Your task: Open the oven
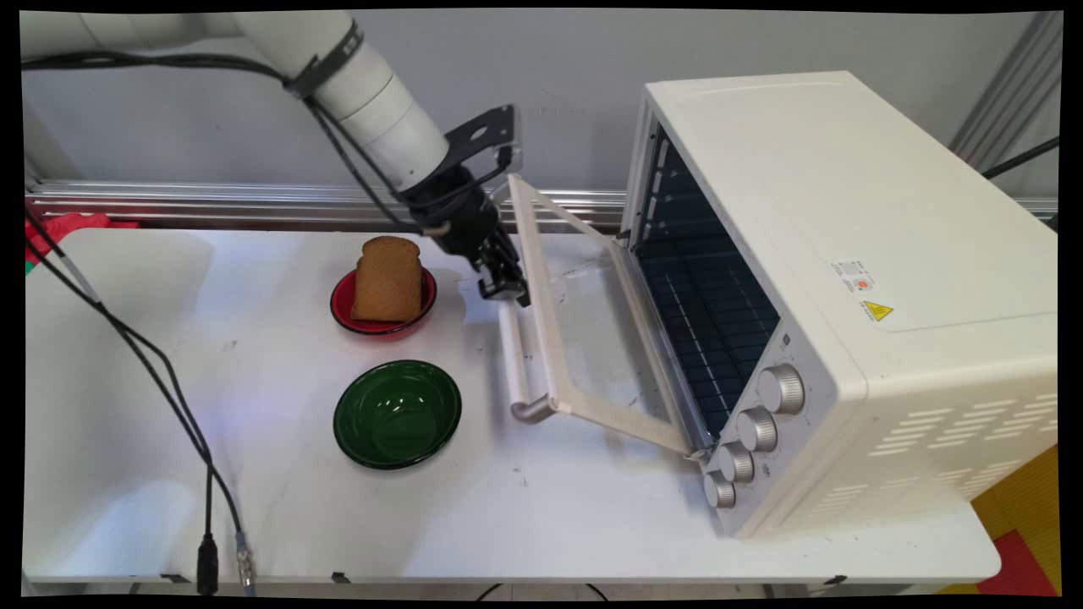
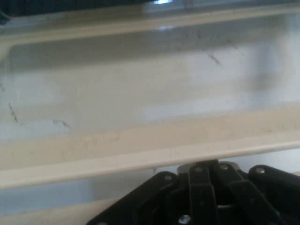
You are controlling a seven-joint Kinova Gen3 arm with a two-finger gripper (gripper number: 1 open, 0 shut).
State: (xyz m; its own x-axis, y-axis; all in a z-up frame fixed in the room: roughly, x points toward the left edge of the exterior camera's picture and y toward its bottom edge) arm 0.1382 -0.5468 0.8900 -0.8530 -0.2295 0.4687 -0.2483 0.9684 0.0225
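My gripper [image 1: 505, 288] hangs at the far end of the handle [image 1: 518, 372] of the oven door [image 1: 592, 338]. The door is partly swung down, slanting over the table. The gripper's jaws look shut, with nothing seen between them, and they sit against the door's outer edge by the handle. In the hand view the gripper [image 2: 213, 171] points at the cream door frame [image 2: 140, 150], with the scratched glass [image 2: 140, 84] beyond it. The white toaster oven [image 1: 846, 254] stands at the right, and its dark inside with racks is open to view.
Just left of the gripper, a slice of brown bread [image 1: 388, 279] stands upright in a red bowl [image 1: 342, 309]. An empty green bowl [image 1: 398, 414] lies nearer the front. Black cables [image 1: 161, 372] hang across the table's left side.
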